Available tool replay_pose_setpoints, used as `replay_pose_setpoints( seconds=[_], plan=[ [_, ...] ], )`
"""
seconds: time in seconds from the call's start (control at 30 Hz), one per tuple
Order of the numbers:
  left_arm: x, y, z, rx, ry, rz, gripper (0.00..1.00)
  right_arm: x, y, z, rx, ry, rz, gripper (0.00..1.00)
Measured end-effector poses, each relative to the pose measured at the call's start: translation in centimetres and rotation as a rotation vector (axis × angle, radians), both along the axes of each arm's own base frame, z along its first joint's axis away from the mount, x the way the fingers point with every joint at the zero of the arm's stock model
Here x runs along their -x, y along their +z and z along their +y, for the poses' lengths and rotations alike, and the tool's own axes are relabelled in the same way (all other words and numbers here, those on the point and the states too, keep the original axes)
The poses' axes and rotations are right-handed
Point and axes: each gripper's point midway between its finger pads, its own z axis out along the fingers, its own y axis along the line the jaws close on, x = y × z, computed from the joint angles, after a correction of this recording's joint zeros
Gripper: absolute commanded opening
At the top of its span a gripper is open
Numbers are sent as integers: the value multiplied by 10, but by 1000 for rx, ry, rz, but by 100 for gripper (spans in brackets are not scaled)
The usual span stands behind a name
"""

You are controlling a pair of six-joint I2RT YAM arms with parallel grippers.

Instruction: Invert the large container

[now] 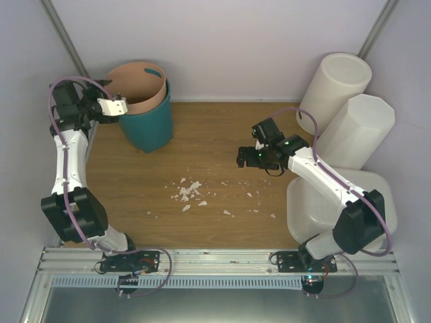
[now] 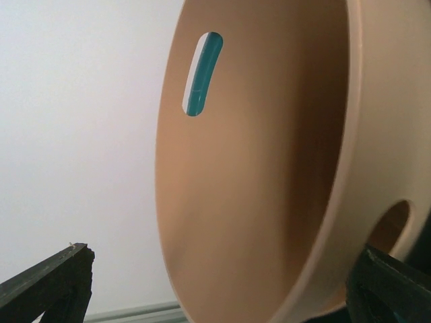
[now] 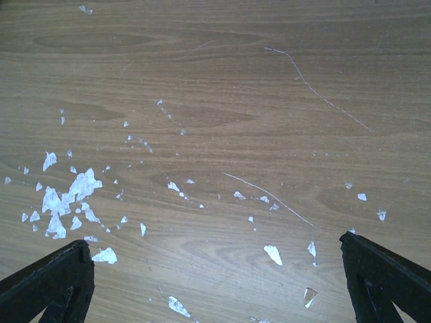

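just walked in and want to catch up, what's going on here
Two robot arms work over a wooden table. The left gripper is open at the rim of a tan bin nested in a teal bin. The right gripper is open, holding nothing, above white flecks on the table. Neither gripper is on the wide white tub beside the right arm's base.

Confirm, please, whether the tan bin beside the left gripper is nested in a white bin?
Not quite: the tan bin beside the left gripper is nested in a teal bin, not a white one, as the top external view shows.
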Motion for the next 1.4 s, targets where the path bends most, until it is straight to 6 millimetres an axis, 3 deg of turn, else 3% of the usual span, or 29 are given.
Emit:
replay_pose_setpoints(
  seconds=[0.27, 0.33, 0.43, 0.5, 0.93, 1.03, 1.4],
  plan=[
    [-8, -4, -3, 28, -18, -101, 96, 1, -4, 2, -7, 5, 5, 100],
    [-8, -4, -5, 30, -26, -133, 86, 1, -4, 2, -8, 6, 5, 100],
    [-9, -7, -8, 47, -34, -170, 61, 0, -4, 3, -11, 7, 1, 100],
    [-10, -13, -12, 67, -42, -174, 54, 0, -4, 3, -13, 7, -1, 100],
    [-23, -5, -24, 165, -68, -252, 43, 0, -8, 3, -12, 8, 1, 100],
    [-27, -2, -23, 181, -64, -258, 46, 0, -8, 3, -12, 8, 0, 100],
    [-27, -1, -27, 47, -116, -319, 97, 0, -8, 3, -11, 11, -3, 100]
  ],
)
